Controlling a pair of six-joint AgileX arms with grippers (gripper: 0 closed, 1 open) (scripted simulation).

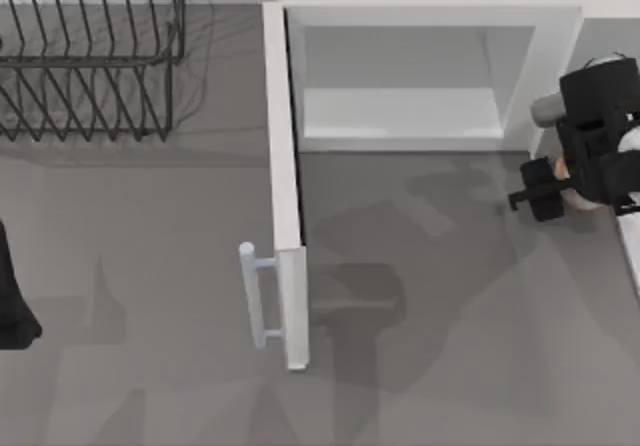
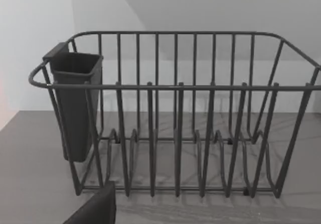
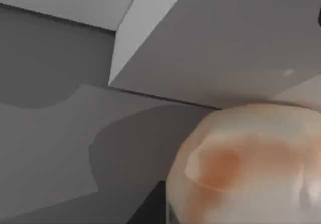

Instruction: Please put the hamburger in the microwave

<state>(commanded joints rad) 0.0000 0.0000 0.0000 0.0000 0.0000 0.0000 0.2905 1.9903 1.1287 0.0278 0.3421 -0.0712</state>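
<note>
While the microwave (image 1: 420, 76) stands with its door (image 1: 285, 196) swung wide toward the table's front and its pale cavity bare, seen from above, my right gripper (image 1: 548, 188) hangs just off the cabinet's right front corner with a sliver of cream and tan, the hamburger (image 1: 572, 191), tucked against it. My left arm (image 1: 15, 296) sits parked at the table's left edge. From my left wrist I look at the wire dish rack (image 2: 175, 113) with its dark cup (image 2: 75, 103) hooked on one end. From my right wrist the hamburger (image 3: 246, 169) looms close, orange patches on its dome, the microwave's outer wall just behind it. I seem to be clamped on it, though my fingers are hidden, so that is a judgement. The step is the carry; next I need to travel left past the front corner, then reach into the cavity. Being round, the hamburger has no clear long axis; its dome faces my wrist camera.
</note>
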